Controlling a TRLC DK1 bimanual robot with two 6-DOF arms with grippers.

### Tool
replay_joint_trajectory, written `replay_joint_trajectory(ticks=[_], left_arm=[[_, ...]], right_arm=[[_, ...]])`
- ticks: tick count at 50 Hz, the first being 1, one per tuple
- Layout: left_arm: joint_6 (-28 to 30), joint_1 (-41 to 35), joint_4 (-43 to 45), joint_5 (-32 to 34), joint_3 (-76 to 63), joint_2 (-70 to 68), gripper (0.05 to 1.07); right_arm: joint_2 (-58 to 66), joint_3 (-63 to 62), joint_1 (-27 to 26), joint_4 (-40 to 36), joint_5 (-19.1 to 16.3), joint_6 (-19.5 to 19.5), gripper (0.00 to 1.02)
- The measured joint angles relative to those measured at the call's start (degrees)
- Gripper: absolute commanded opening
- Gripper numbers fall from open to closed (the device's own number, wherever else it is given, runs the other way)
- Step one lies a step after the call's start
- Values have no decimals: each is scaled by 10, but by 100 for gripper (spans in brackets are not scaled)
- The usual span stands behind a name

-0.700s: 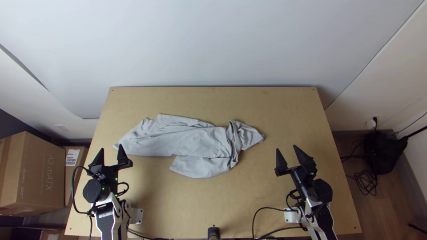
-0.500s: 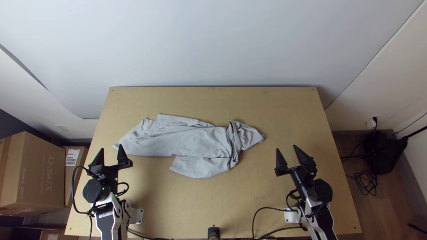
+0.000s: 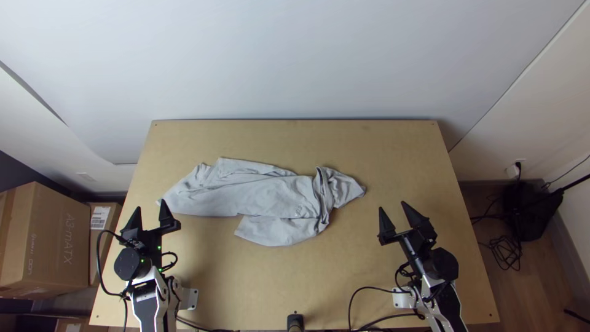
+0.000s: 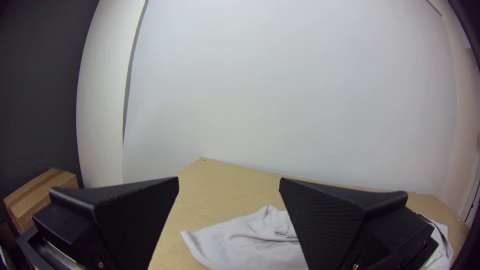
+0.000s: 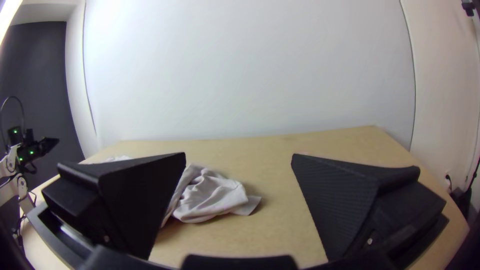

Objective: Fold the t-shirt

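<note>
The t-shirt (image 3: 264, 197) is lying bunched on the worktop (image 3: 264, 141). Near its left end the left hand (image 3: 149, 206) is hovering, beyond its right end the right hand (image 3: 392, 206), both gaping empty. Folding is seemingly awaiting preparation; the next move is likely requiring flattening.

Top view: bottom edge crops my L arm (image 3: 146, 307) & R arm (image 3: 447, 304); the big box (image 3: 49, 246) is cut off at the side. Mark (image 3: 298, 210) on the shirt (image 3: 258, 193) is too small to read, & the bunched end hides layers beneath. L wrist view: my L gripper's (image 3: 150, 204) finger (image 4: 325, 220) covers some shirt; bottom edge crops it. R wrist view: my R gripper (image 3: 392, 205) hides part of it too.
</note>
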Motion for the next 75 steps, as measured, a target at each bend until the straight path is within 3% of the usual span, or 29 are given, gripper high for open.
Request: replay_joint_trajectory(ticks=[12, 20, 29, 37, 51, 52, 54, 60, 64, 75], left_arm=[[-2, -7, -2, -8, 0, 0, 103], [6, -38, -2, -8, 0, 0, 103], [20, -37, -2, -8, 0, 0, 103], [22, -37, -74, -9, 27, 0, 103], [22, -41, -180, -7, 165, 57, 103], [22, -41, -188, -7, 179, 66, 103], [22, -46, -206, -7, 217, 93, 103], [15, -64, -263, -5, 315, 173, 103], [-2, -71, -315, -5, 383, 234, 103], [-43, -94, -448, -5, 520, 379, 103]], right_arm=[[0, 0, 2, 0, 0, 3, 98], [0, 0, 22, 0, 0, 56, 98], [0, 0, 7, 0, 0, 69, 98], [8, 0, 0, 0, 0, 68, 98], [227, 24, 1, -16, -7, 57, 98], [243, 48, 1, -30, -10, 57, 98], [275, 132, 3, -146, -15, 56, 98], [332, 386, 14, -141, -35, 56, 98], [340, 485, 36, -146, -37, 56, 98], [422, 590, 84, -256, -66, 84, 98]])
